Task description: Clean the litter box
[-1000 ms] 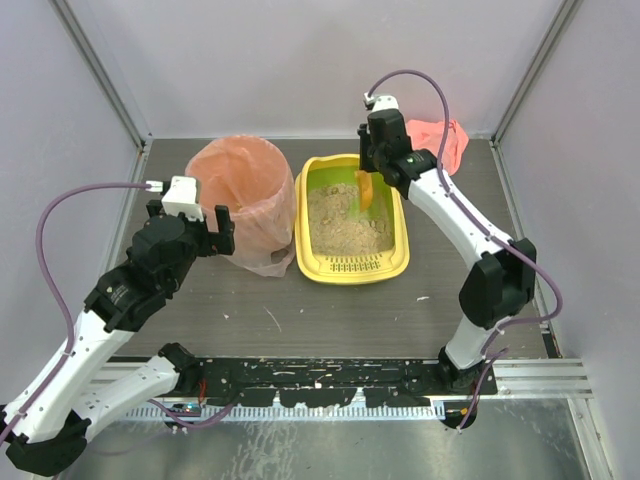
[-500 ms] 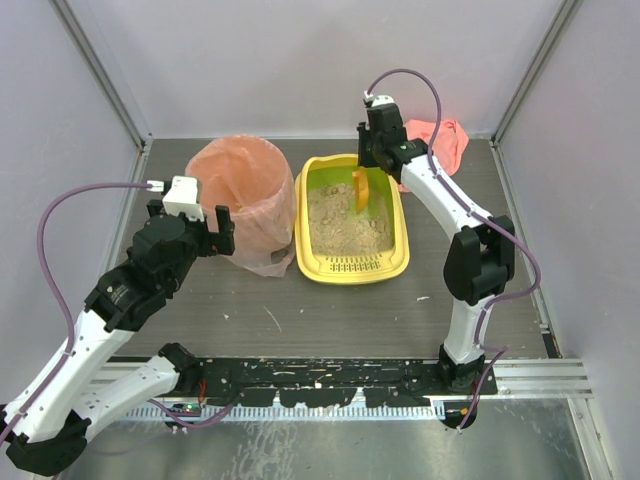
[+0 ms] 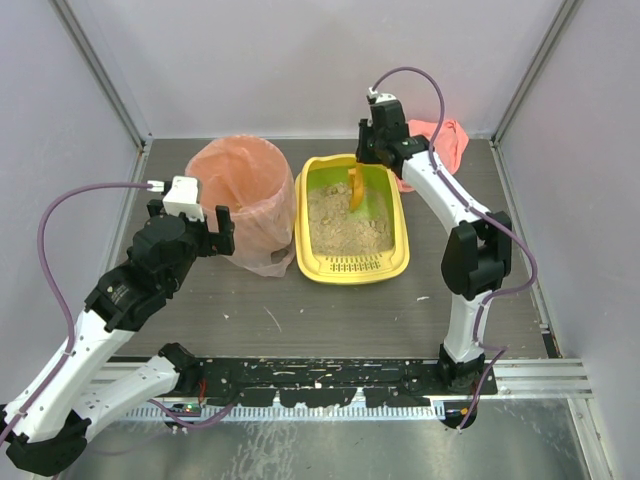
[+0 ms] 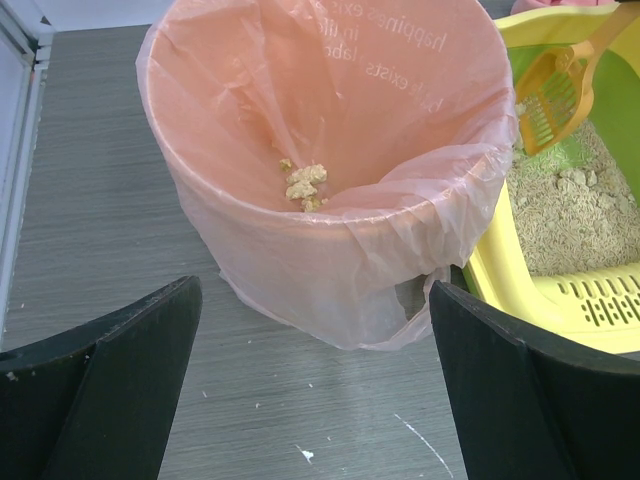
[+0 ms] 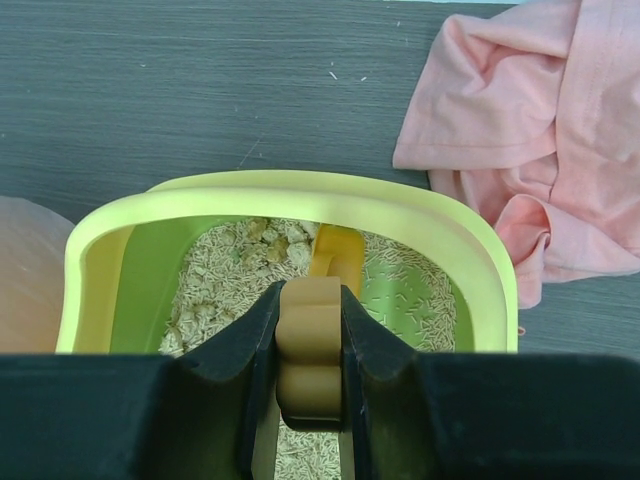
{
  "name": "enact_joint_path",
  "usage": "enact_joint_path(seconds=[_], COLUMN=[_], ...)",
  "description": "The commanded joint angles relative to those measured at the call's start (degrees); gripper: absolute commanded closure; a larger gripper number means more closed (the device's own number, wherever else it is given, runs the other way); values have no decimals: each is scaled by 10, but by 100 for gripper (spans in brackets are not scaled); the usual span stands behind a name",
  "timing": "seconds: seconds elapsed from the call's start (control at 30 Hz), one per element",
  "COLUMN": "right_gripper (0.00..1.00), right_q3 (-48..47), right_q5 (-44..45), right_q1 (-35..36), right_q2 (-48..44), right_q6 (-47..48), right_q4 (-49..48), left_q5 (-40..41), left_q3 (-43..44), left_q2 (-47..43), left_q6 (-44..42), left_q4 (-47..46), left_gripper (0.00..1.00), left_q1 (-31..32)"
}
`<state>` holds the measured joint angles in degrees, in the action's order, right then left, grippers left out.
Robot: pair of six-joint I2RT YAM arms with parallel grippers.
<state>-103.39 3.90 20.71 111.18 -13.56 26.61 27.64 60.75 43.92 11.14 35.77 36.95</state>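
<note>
Scooping is in hand: the orange scoop (image 4: 555, 95), clamped in the right gripper (image 5: 310, 350), is held, seemingly touching the litter (image 4: 575, 210), inside the litter box (image 3: 352, 268) beside the lined bin (image 4: 250, 250), while the left gripper (image 4: 315, 400) is spread empty, and clumps (image 5: 272, 235) must next be lifted level.

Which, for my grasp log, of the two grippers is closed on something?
The right gripper, clamped on the orange plastic scoop over the yellow litter box; the left gripper stands open, empty.
</note>
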Motion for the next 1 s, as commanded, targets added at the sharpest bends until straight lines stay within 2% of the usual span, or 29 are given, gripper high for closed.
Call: enact_joint_path(seconds=[0.0, 0.6, 0.97], right_gripper=[99, 99, 99], right_q3=[-10, 131, 284], right_q5=[-54, -188, -240], right_q1=[0, -36, -66], right_q2=[-6, -67, -123], right_q6=[-22, -76, -160], right_q4=[-2, -53, -186], left_q5=[8, 5, 2], left_q3=[1, 1, 1], left_q2=[-1, 0, 2], left_q6=[-2, -2, -2], left_q4=[-28, -27, -27], left_gripper=[2, 2, 2], left_q1=[-3, -3, -3])
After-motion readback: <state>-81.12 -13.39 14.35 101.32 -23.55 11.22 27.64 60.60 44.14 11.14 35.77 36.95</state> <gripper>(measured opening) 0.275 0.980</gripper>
